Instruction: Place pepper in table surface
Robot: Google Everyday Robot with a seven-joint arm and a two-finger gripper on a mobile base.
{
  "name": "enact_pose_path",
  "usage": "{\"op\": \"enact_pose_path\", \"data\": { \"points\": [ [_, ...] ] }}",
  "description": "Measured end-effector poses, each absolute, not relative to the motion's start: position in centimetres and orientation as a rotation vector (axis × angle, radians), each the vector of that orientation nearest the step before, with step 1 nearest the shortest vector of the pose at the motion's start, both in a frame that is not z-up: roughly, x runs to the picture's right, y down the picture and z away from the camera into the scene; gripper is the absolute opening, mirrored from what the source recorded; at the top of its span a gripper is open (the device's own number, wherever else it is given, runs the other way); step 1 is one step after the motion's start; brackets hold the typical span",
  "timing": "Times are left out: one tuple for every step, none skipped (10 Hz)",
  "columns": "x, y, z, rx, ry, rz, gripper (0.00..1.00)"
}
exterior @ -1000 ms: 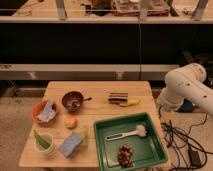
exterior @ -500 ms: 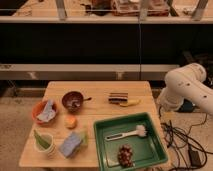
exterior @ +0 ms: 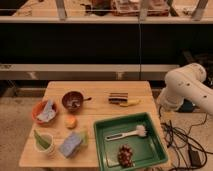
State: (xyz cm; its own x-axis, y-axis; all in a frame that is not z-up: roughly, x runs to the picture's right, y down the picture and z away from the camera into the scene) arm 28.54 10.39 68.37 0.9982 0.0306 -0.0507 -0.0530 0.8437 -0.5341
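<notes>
Camera view is showing me at the start of the job. The pepper [exterior: 40,137] is sitting in the white cup [exterior: 48,147], at the front corner of the table surface [exterior: 100,90] farthest from my arm [exterior: 186,89]. Its green end is sticking up over the rim, and nothing of mine is touching it.

My arm is hanging off the right side of the table, well apart from the cup. My gripper is not showing at all. It is hidden or cut off somewhere past the end of the arm, so I cannot tell whether it is wide, narrow or holding anything.

I am judging the step in hand as the reach. The next move is calling for a long swing over the green tray [exterior: 159,141] and the blue sponge [exterior: 70,145], then a descent onto the cup. From there I am planning to pinch the pepper near its top and lift it straight out without tipping the cup.

The cup wall is hiding how deep the pepper goes. A dark clump [exterior: 125,155] in the tray is too blurred for me to name.
</notes>
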Motion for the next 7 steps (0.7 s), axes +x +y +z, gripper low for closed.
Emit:
{"op": "enact_pose_path", "data": {
  "points": [
    [28.4,10.3,68.2,-0.563,0.038,0.029,0.65],
    [27.6,9.8,67.4,-0.563,0.028,-0.027,0.65],
    [26.3,9.6,66.9,-0.562,0.014,-0.071,0.65],
    [24.9,9.5,66.6,-0.564,0.002,-0.112,0.65],
    [22.9,9.7,66.1,-0.571,-0.009,-0.163,0.65],
    [19.7,9.9,65.6,-0.573,-0.03,-0.229,0.65],
    [17.6,10.1,65.2,-0.577,-0.045,-0.273,0.65]
  ]
}}
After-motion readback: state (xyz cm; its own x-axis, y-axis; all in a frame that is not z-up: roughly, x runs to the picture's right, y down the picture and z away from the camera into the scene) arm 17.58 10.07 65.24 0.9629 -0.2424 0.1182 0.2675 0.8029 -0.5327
